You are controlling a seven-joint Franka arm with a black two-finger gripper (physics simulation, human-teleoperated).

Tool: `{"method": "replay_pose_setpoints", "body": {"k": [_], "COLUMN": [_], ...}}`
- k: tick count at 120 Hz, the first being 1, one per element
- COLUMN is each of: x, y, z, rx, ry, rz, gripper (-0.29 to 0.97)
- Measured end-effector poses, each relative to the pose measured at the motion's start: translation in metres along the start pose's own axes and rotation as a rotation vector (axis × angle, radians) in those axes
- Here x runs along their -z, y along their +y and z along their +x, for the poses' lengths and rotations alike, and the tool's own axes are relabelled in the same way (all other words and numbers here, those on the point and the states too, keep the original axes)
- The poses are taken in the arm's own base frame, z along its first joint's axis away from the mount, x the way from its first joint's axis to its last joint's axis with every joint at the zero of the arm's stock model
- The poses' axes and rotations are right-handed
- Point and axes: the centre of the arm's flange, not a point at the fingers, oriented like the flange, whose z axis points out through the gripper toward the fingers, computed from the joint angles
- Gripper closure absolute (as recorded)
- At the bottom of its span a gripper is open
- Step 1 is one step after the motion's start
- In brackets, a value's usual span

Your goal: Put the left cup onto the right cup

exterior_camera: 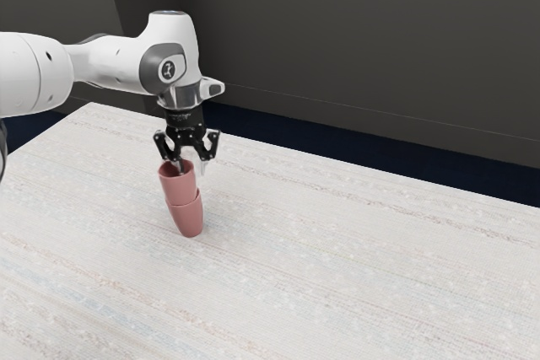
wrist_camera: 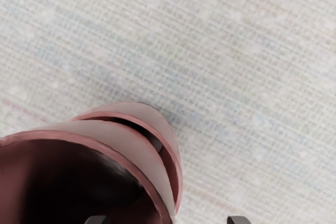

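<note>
Pink upper cup (exterior_camera: 177,183) sits nested, tilted, in the lower cup (exterior_camera: 191,217), so my gripper (exterior_camera: 190,165) hangs open over its rim, gripping nothing.

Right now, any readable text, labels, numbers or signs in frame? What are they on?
No readable text.
One small emblem on the arm: too small to read.
No markings on the top cup, bottom cup or table.
</note>
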Motion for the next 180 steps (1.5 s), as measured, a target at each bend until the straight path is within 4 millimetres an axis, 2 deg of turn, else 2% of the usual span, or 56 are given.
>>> {"method": "replay_pose_setpoints", "body": {"k": [21,50,68,104,180], "x": [0.002,0.008,0.013,0.046,0.099], "y": [0.000,-0.001,-0.003,-0.006,0.001], "z": [0.000,-0.003,-0.006,-0.028,-0.052], "rx": [0.001,0.001,0.001,-0.018,-0.205], "ry": [0.004,0.011,0.018,0.066,0.201], "rz": [-0.002,-0.003,-0.002,0.009,0.086], "gripper": [0.15,0.05,0.02,0.01,0.00]}}
